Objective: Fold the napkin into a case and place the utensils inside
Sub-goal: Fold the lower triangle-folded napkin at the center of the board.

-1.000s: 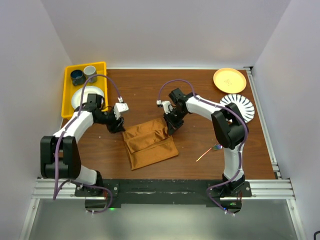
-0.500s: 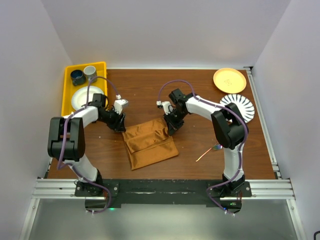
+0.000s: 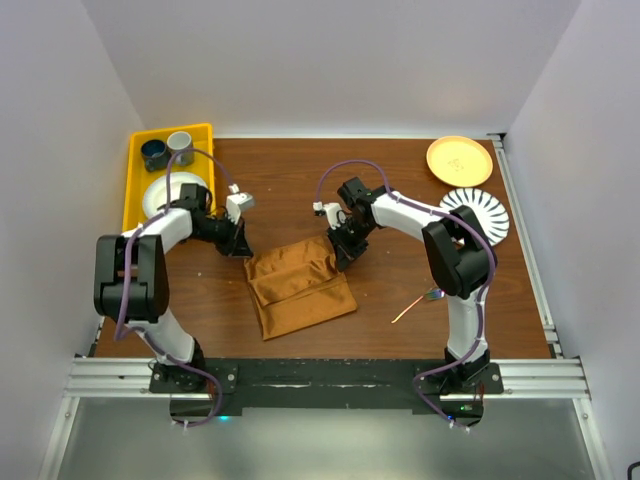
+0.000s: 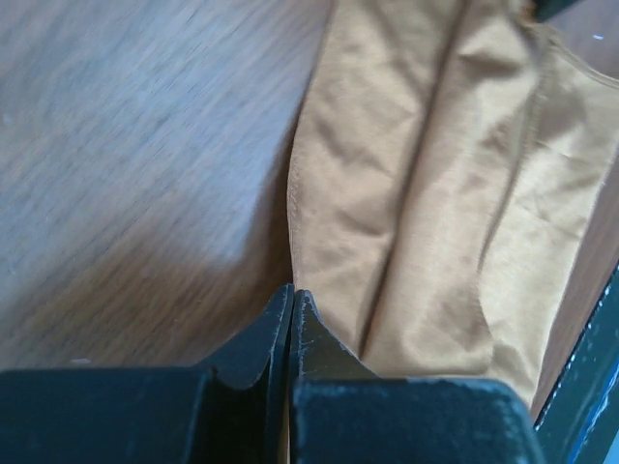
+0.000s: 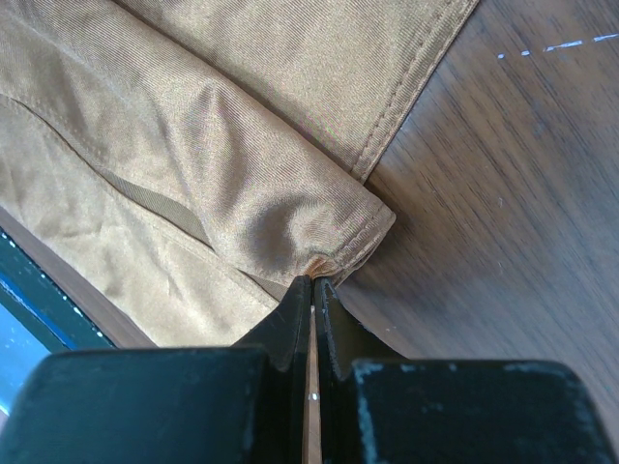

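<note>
The rust-brown napkin [image 3: 300,290] lies partly folded into a broad, nearly square shape at the table's middle, with long creases along it [image 4: 416,174]. My left gripper [image 3: 243,248] is at its far left corner, jaws shut [image 4: 292,295] with the cloth's edge running in between the tips. At the far right corner my right gripper [image 3: 340,258] is shut [image 5: 312,282] on the hemmed corner, and the napkin [image 5: 213,145] puckers at the tips. The utensils [image 3: 418,303] lie on the bare wood right of the napkin, thin and shiny.
A yellow tray [image 3: 135,190] at the back left holds two cups and a white plate. An orange plate [image 3: 459,160] and a white fluted plate [image 3: 478,212] sit at the back right. The right arm's elbow stands above the utensils.
My left gripper went from open to shut on the napkin's left corner, and its wrist shifted slightly. The right gripper and the napkin stayed where they were.
</note>
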Motion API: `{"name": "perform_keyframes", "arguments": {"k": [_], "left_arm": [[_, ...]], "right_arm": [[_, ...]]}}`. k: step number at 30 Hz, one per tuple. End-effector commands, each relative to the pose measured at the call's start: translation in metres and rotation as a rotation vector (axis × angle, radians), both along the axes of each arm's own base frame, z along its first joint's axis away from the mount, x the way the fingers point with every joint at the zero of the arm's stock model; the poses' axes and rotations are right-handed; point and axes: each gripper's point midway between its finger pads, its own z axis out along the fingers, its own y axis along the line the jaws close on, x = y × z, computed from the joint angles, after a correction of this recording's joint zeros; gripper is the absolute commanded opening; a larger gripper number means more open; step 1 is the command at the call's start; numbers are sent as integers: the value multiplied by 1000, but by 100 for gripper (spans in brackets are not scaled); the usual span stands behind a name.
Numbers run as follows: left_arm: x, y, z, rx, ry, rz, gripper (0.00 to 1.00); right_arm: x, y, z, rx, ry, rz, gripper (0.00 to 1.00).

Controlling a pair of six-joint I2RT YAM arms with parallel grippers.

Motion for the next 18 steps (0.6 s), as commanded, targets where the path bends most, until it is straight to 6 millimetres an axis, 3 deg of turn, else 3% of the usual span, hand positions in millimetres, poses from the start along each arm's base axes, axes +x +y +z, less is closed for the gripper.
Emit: {"name": "perform_keyframes", "arguments": {"k": [1,10,15,18], "left_arm": [[-14,-21,41,-53,-195,-189,0],[-79,-51,31,32,-395,-524,0],[-114,-39,-1,110,-455,-705,0],[-124,-35,-11,133,-476,-757,0]], "right_arm": [[-4,2,4,11,6,17,1],[-9,0,5,8,26,8,8],[-10,-2,10,11,21,2,11],[-11,-1,11,15,23,2,11]]}}
